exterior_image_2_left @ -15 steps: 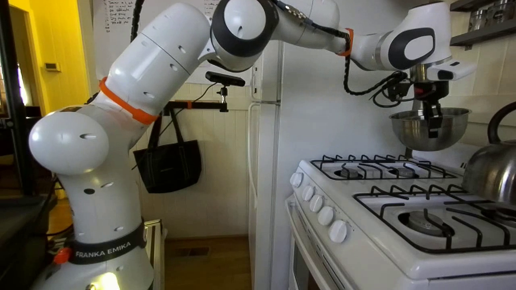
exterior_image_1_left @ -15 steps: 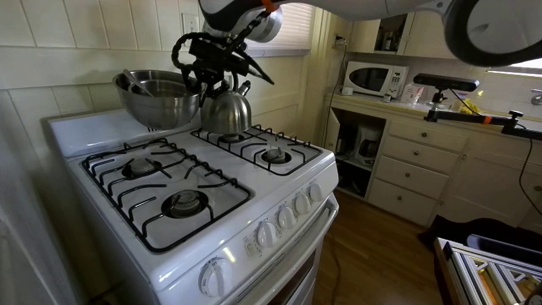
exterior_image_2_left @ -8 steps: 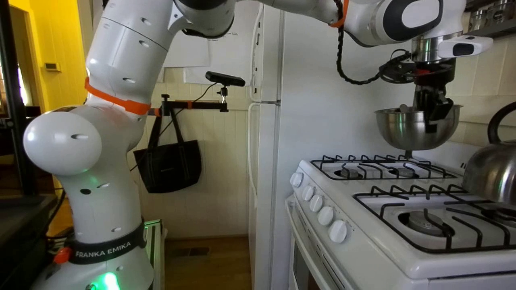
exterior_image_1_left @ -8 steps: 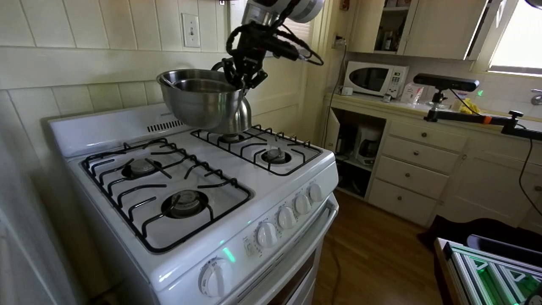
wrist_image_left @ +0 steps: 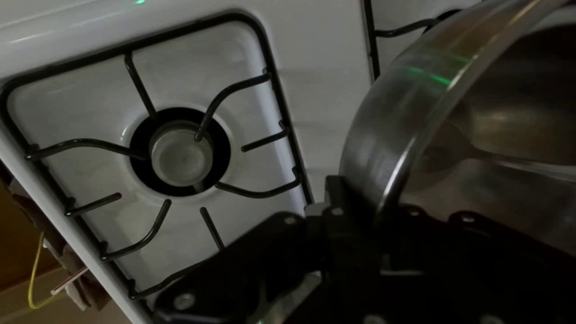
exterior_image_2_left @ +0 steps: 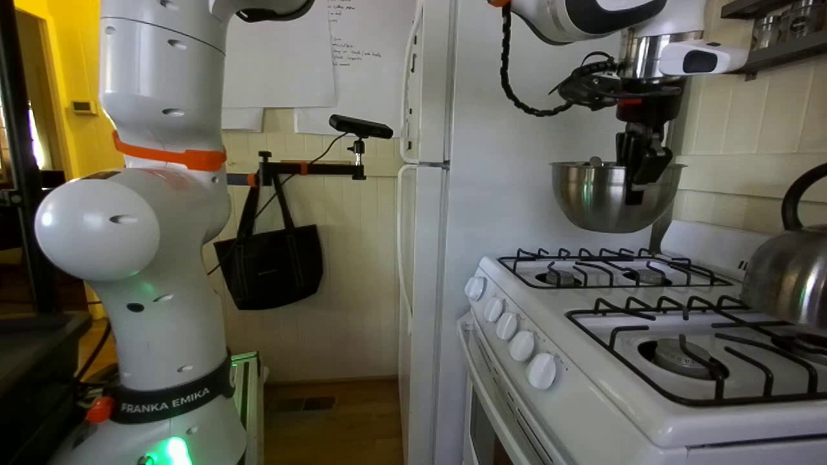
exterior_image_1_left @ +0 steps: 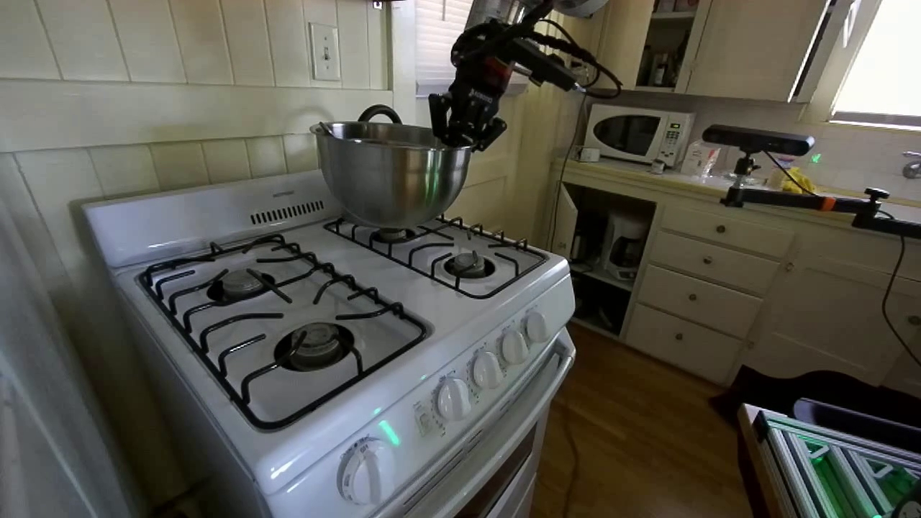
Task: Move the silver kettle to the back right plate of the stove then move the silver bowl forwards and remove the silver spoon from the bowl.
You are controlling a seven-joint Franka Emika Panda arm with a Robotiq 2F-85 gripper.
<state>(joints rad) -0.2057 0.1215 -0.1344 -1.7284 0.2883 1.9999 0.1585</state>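
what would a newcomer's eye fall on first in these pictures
Most likely the wide shiny steel bowl, held in mid-air over the white gas stove by the black gripper clamped on its rim. Next, perhaps, the white robot arm looming at the left of an exterior view. At that view's right edge, a domed steel kettle with an arched black handle stands on the stove.

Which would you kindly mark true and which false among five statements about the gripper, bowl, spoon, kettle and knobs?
1. The gripper holds the silver bowl by its rim. True.
2. The silver bowl rests on the stove. False: it hangs above the stove.
3. The silver spoon is in the silver bowl. True.
4. The silver kettle stands on a front burner. False: it stands on the back right burner.
5. Five white knobs line the stove's front. True.
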